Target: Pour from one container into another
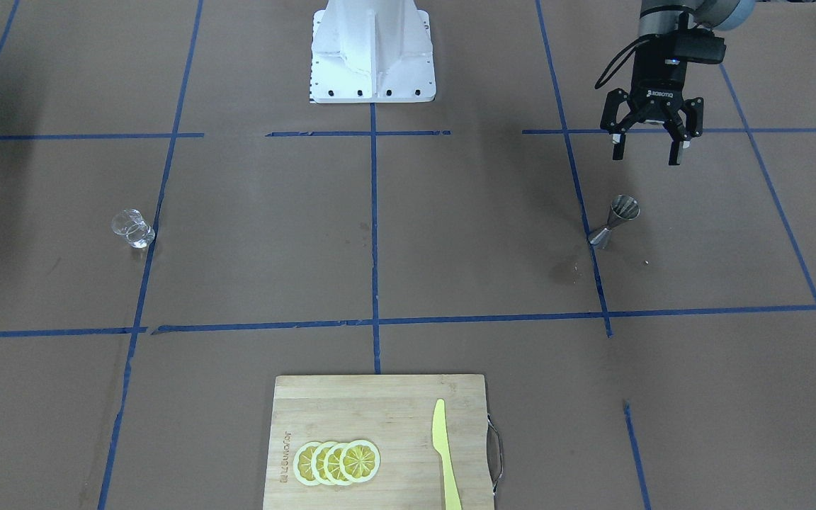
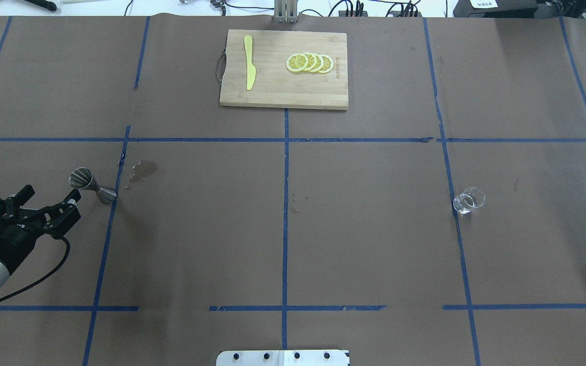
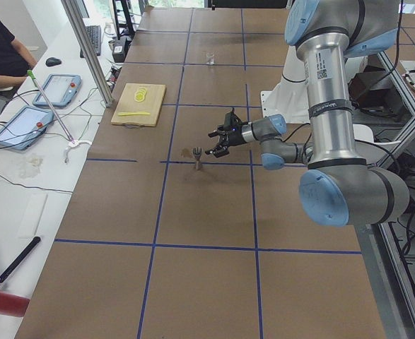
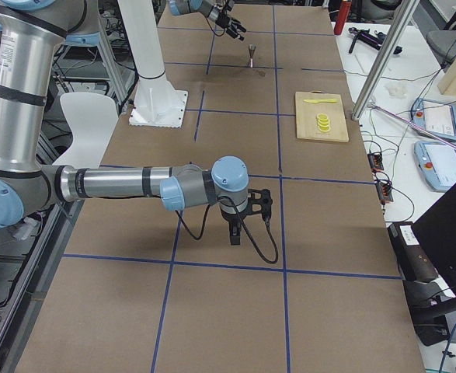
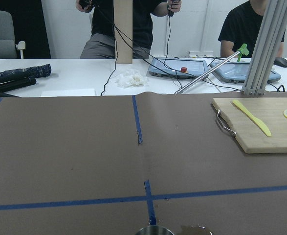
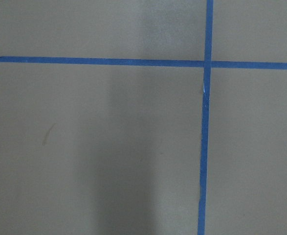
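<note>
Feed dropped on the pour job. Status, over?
Left gripper open, just short of the jigger, not touching. Right gripper far off, open. Glass cup upright, untouched. Nothing between left gripper and jigger.

jigger (image 1: 616,221) and cup (image 1: 132,229) well apart, board (image 1: 394,414) aside

Light: even, diffuse, from above, on matte table paper (image 2: 374,229). Shadows: soft; 1 broad dim patch at 9 o'clock in the front-facing view. Glass cup (image 2: 469,200): small bright highlights. Right wrist view: dimmer, vertical shadow band at centre, perhaps slightly soft. Other 5 views sharp.
</note>
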Action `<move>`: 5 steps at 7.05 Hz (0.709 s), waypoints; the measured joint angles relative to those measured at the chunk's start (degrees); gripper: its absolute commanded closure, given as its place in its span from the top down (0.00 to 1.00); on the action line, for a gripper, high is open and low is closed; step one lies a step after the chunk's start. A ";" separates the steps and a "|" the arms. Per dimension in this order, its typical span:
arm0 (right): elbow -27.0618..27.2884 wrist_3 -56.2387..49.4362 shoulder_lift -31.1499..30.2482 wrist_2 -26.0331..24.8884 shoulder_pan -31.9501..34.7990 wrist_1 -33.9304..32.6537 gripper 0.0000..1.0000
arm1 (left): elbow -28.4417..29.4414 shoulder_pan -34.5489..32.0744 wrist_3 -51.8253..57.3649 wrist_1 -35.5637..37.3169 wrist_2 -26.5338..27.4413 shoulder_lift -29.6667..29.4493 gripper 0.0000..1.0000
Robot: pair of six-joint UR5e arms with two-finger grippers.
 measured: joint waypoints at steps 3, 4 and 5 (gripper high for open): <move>0.13 -0.10 0.24 -0.03 0.00 0.11 1.00 | 4.67 2.19 -4.96 -0.11 4.32 -2.82 0.99; 0.14 -0.11 0.30 -0.07 0.00 0.11 1.00 | 6.84 2.48 -6.37 -0.23 5.89 -4.37 0.99; 0.14 -0.13 0.33 -0.11 0.00 0.12 1.00 | 8.80 2.75 -7.36 -0.41 7.64 -5.49 0.99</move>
